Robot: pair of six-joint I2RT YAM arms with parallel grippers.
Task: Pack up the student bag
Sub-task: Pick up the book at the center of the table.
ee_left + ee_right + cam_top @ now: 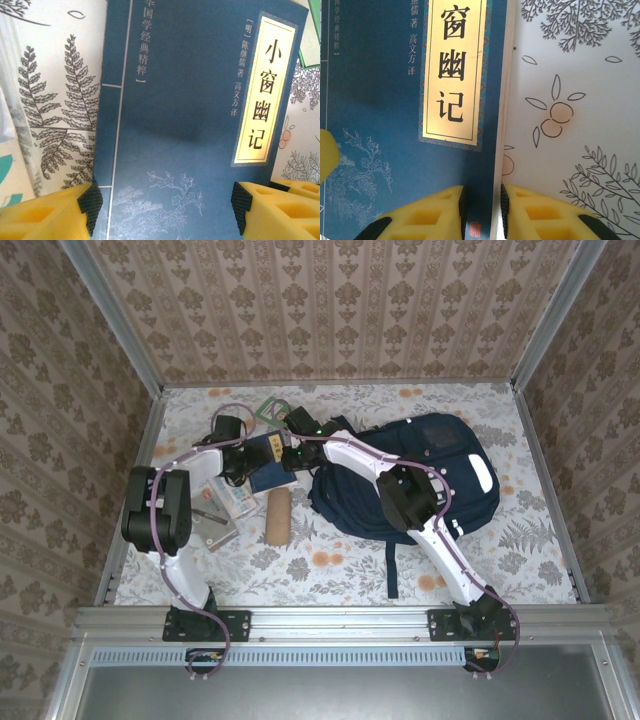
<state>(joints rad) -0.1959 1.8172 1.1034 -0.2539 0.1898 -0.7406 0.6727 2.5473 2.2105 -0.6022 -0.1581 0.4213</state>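
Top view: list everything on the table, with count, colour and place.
bag: one, navy, right of centre
book: one, blue, left of bag
case: one, tan, nearer than book
green piece: one, green, beyond book
flat items: at least two, pale and grey, left of case
table: one, white floral cloth
left gripper: one, yellow fingers, open over book
right gripper: one, yellow fingers, astride book's edge

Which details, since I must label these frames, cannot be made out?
Top view: student bag opening, partly covered by the right arm.
Top view: blue book title, too small to read.
Right wrist view: whether the right hand pinches the book's edge; frame bottom cuts it off.
Left wrist view: green item, cropped at right edge.
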